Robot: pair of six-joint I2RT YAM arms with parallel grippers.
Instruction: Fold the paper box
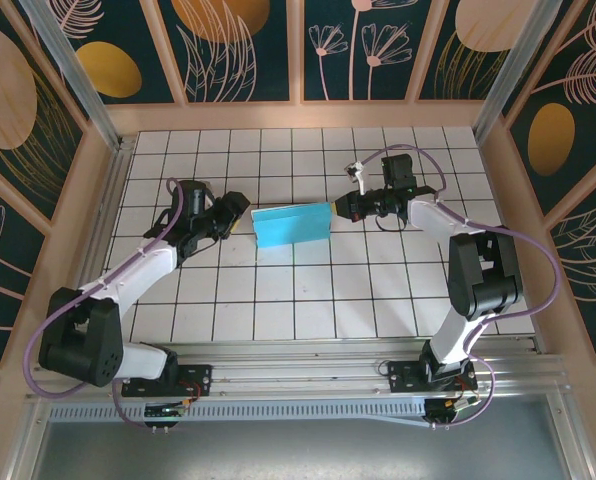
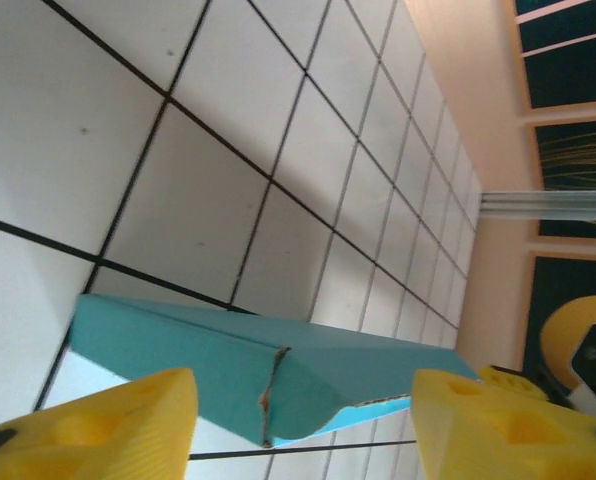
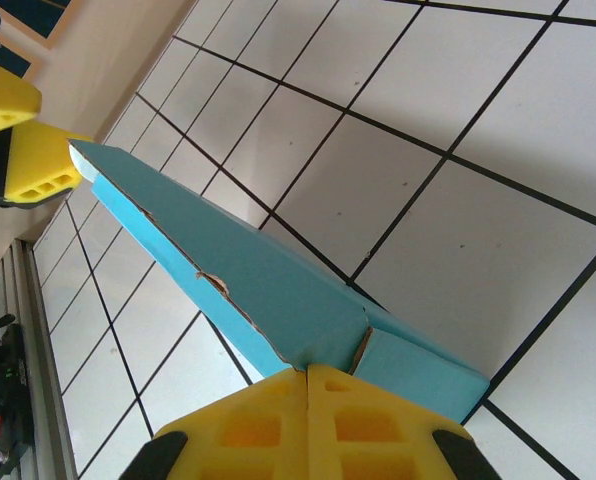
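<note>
Since the right gripper (image 1: 340,208) is clamped on the right end of the box (image 1: 293,224), that side looks anchored. The left gripper (image 1: 238,209) hangs with jaws apart, just off the left end. I reckon it should close squarely on that end, clear of the ragged seam (image 2: 270,385), so the box, lying mid-way across the table (image 1: 278,300), flattens without twisting.

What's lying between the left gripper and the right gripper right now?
The paper box, in the top view: the right gripper is shut on one end, and the open left gripper sits at the other.
</note>
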